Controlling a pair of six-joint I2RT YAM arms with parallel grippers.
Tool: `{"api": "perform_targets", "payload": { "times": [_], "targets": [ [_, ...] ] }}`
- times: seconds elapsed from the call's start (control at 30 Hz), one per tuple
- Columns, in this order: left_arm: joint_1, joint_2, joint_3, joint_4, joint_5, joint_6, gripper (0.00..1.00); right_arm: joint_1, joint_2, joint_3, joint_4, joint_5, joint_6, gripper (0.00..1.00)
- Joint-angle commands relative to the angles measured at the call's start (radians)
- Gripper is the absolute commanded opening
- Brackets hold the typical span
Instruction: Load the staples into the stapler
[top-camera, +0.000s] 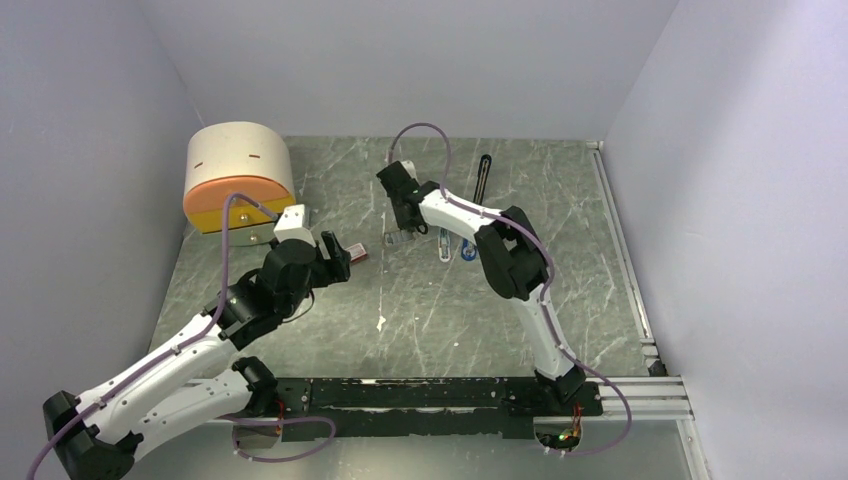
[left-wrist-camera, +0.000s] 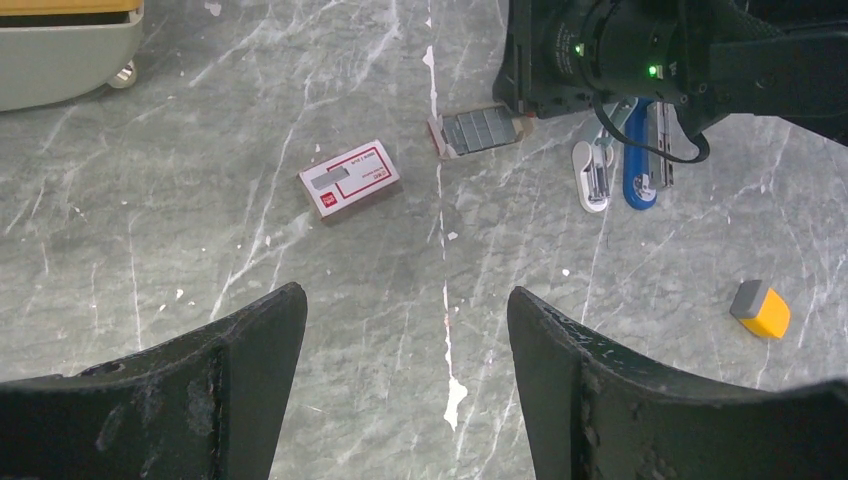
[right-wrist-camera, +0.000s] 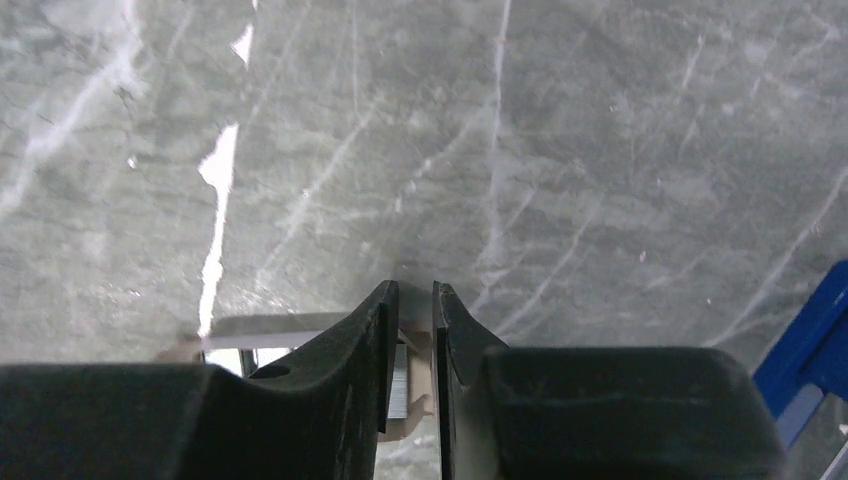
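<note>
Left tool (left-wrist-camera: 405, 300) gapes wide, empty. Right tool (right-wrist-camera: 413, 300), jaws a slit apart, meets the staples (left-wrist-camera: 482, 130), stapler (left-wrist-camera: 638, 175) at their three o'clock; grip unclear.

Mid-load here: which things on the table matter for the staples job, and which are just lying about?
For the job: staples, stapler, red-and-white staple box.
Lying about: orange block, pale-blue piece, round cream-and-orange container.

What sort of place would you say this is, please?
Probably a robotics test cell: plain pale-grey walls enclosing a grey marble-patterned tabletop, and a black mounting rail at its near edge.
</note>
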Motion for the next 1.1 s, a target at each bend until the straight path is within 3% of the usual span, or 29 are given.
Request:
{"api": "perform_targets", "payload": {
  "times": [0.0,0.37,0.53,0.67,0.83,1.07],
  "targets": [
    [-0.003,-0.012,-0.004,0.004,-0.020,0.002,0.78,-0.006,-0.048,-0.061,-0.088,-0.021,0.032,0.22],
    [-0.003,-0.009,-0.006,0.006,-0.019,0.004,0.78,0.003,-0.147,-0.162,-0.091,-0.148,0.061,0.19],
    [-0.003,-0.009,-0.006,0.008,-0.014,0.005,0.78,0.017,-0.199,-0.187,-0.033,-0.050,0.061,0.18],
    [-0.003,-0.012,-0.005,0.003,-0.021,0.003,0.78,0.031,-0.235,-0.192,0.026,-0.023,0.024,0.24],
    [-0.003,-0.015,-0.006,0.002,-0.025,0.003,0.78,0.054,-0.233,-0.182,0.086,-0.110,-0.069,0.33],
    [-0.003,0.001,0.001,-0.001,-0.027,0.004,0.78,0.073,-0.147,-0.111,0.053,-0.223,-0.169,0.36]
  ]
}}
